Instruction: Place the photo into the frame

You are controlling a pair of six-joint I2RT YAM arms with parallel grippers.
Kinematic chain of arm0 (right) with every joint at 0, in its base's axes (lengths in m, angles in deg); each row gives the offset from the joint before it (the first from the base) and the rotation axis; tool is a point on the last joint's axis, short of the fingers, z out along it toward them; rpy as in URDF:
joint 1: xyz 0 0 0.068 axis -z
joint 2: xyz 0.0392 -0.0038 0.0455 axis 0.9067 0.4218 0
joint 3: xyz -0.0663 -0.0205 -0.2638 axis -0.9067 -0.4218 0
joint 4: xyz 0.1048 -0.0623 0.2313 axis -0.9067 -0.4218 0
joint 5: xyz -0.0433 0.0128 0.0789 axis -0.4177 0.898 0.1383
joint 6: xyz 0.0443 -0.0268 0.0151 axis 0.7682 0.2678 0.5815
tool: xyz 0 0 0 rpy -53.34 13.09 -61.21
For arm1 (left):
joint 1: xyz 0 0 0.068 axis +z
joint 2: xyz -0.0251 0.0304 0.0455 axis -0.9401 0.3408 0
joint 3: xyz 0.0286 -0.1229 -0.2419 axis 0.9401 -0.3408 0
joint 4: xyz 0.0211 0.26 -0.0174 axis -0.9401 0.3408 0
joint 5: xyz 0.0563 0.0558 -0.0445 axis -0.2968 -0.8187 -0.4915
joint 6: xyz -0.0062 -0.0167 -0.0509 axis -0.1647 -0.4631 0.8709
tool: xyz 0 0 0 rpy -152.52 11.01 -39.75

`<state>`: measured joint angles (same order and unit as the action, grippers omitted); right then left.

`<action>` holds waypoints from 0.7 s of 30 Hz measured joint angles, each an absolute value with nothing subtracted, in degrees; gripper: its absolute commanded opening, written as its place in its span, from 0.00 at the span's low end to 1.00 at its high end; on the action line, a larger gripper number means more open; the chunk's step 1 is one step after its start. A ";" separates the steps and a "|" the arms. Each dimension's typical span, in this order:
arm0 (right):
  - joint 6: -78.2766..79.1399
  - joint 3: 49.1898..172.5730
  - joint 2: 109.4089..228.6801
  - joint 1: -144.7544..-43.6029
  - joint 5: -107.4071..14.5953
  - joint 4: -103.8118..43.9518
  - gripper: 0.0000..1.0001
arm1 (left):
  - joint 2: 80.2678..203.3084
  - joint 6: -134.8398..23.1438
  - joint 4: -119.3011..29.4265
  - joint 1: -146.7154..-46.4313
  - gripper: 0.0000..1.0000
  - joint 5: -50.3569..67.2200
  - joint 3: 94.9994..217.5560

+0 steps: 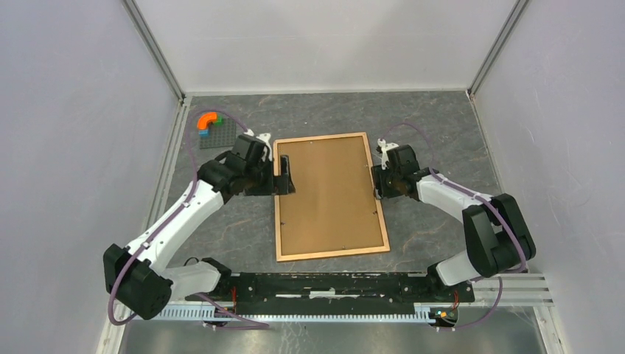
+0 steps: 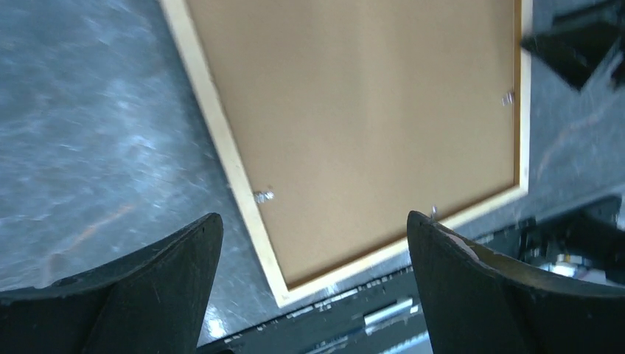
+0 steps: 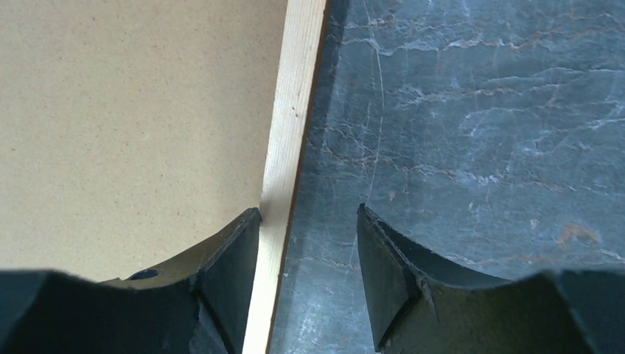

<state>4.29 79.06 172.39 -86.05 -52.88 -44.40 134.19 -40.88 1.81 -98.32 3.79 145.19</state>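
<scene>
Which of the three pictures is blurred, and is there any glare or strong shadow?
Left wrist view: blurred throughout, the frame edge and table veins smeared, a small glint on the rail at the bottom. Right wrist view: sharp, wood grain and table veins crisp. Top external view: even light, only soft shadows.

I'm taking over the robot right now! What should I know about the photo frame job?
Left tool: wide open over the left edge of the frame, holding nothing.
Right tool: open, straddling the frame's right edge.
The frame lies back up on the table, backing board in it.
No photo shows in any view, so whether it is inside cannot be told.
Left: confirm that.
</scene>
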 measured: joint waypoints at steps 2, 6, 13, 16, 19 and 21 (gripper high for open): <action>4.47 79.21 173.17 -86.05 -52.37 -43.81 0.56 | 134.22 -40.34 1.63 -100.66 1.00 5.78 143.68; 4.78 79.39 174.59 -86.07 -51.81 -43.44 0.52 | 134.85 -39.70 0.87 -107.79 1.00 6.93 142.83; 6.13 81.14 176.23 -88.23 -55.48 -44.45 0.41 | 140.51 -37.49 -4.44 -121.45 0.99 5.06 142.87; 7.42 81.42 176.32 -89.24 -56.86 -44.80 0.33 | 143.20 -36.82 -6.45 -125.82 0.99 3.48 142.87; 9.69 81.11 175.95 -89.48 -56.86 -44.62 0.29 | 145.52 -36.53 -8.75 -129.97 1.00 1.06 142.87; 10.96 80.33 174.97 -89.48 -57.60 -44.71 0.24 | 147.53 -36.47 -10.26 -132.64 1.00 -0.71 143.07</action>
